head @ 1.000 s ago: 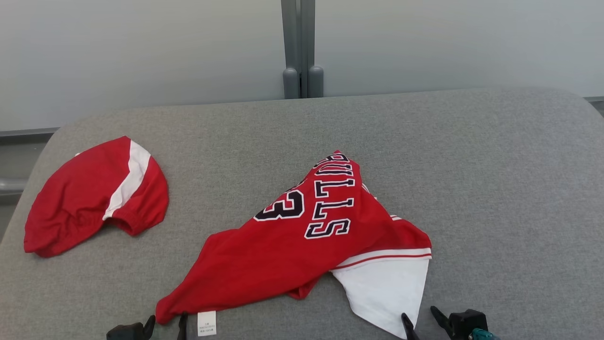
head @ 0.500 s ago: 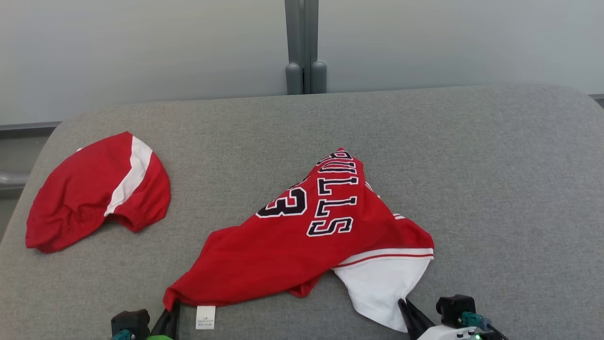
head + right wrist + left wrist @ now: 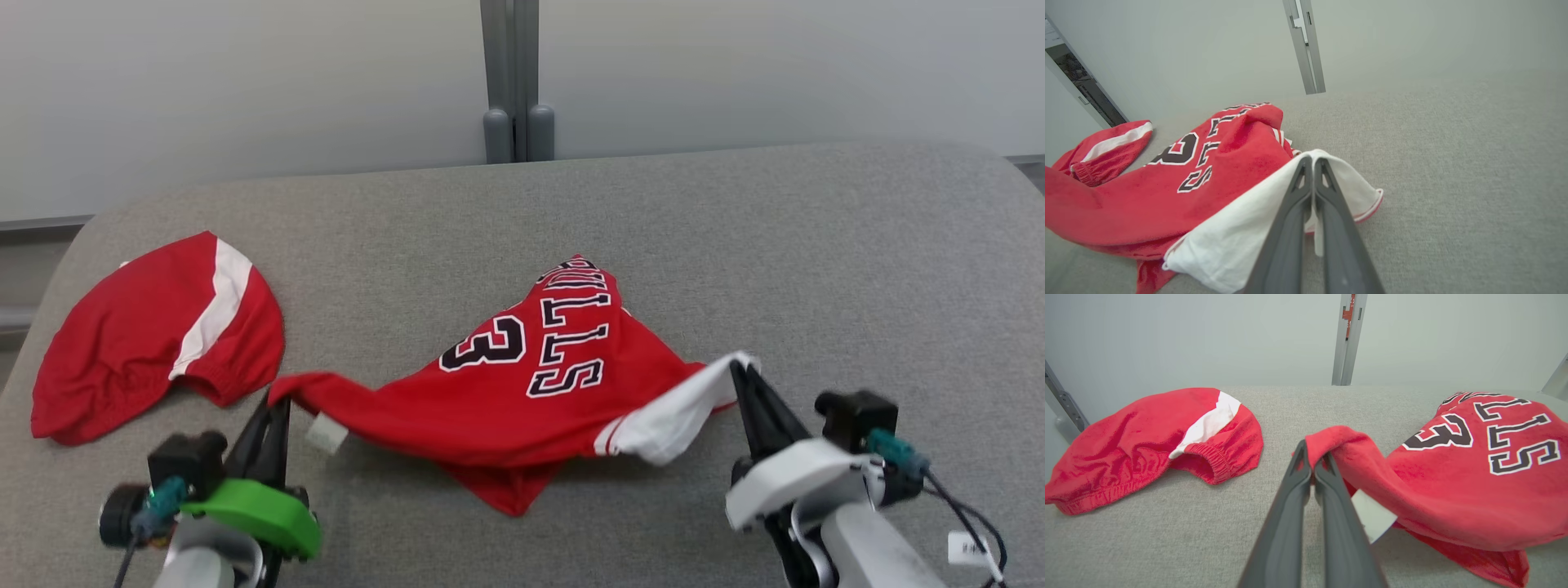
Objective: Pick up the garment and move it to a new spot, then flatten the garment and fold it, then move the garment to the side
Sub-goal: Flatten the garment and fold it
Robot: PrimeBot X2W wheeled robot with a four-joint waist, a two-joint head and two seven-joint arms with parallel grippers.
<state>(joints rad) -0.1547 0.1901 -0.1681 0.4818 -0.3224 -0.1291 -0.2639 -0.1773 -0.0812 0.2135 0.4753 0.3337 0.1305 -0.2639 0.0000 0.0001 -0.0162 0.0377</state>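
I see the red jersey (image 3: 522, 384), with black-and-white lettering and a white panel, slung over the grey table (image 3: 816, 245). My left gripper (image 3: 273, 406) clamps its red corner and my right gripper (image 3: 739, 371) its white edge; the middle seems to rest down.

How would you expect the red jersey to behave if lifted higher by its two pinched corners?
Probably very floppy: the red jersey sags between the left tool and right tool, its middle drooping to the grey surface. Likely light, since small pinches hold both corners up. Its fuzzy cloth probably won't slip easily.
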